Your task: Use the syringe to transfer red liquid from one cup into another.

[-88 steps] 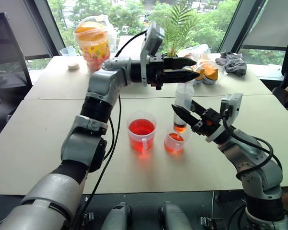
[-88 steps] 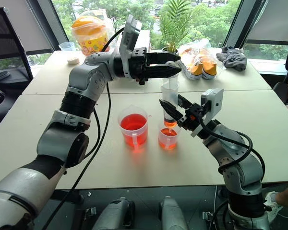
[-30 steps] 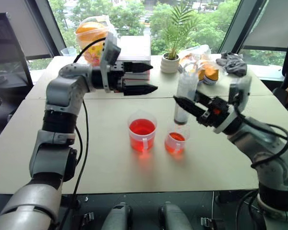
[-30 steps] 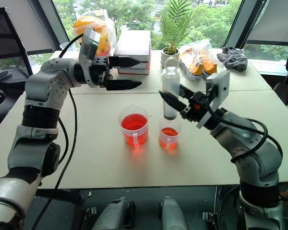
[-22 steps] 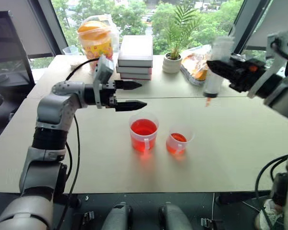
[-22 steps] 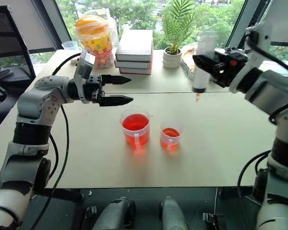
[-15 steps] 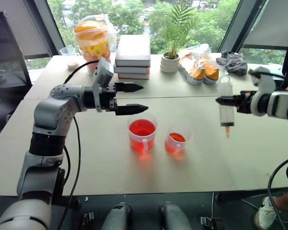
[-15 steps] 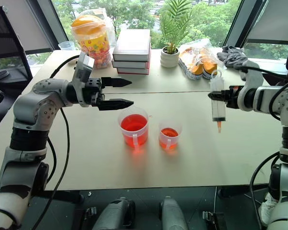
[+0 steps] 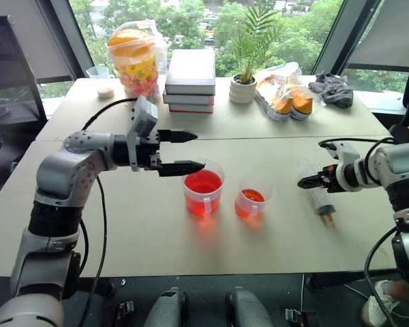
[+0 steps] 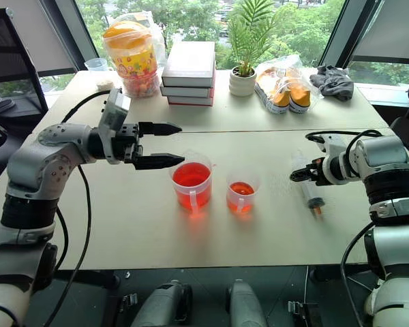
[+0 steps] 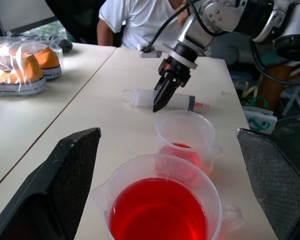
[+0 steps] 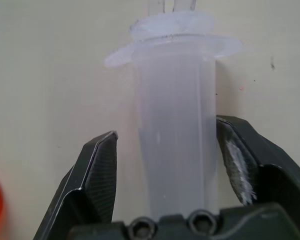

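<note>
The syringe (image 9: 318,199) lies flat on the table, right of both cups, with its orange tip (image 9: 329,219) toward the front edge. My right gripper (image 9: 305,182) points down over its barrel (image 12: 175,125), open, with a gap beside the left finger (image 12: 97,172). The larger cup (image 9: 203,191) holds red liquid (image 11: 157,212). The smaller cup (image 9: 251,200), just to its right, holds a little red liquid. My left gripper (image 9: 196,150) hovers open and level just left of and above the larger cup, holding nothing.
On the far table stand a stack of books (image 9: 191,80), a potted plant (image 9: 244,88), a snack jar (image 9: 133,58), bagged orange items (image 9: 286,99) and a dark cloth (image 9: 330,87). A person in a white shirt (image 11: 140,20) sits beyond the table's right end.
My right gripper carried the syringe away from the smaller cup to the right, lowered it from upright to flat on the table and opened. The left gripper sank slightly.
</note>
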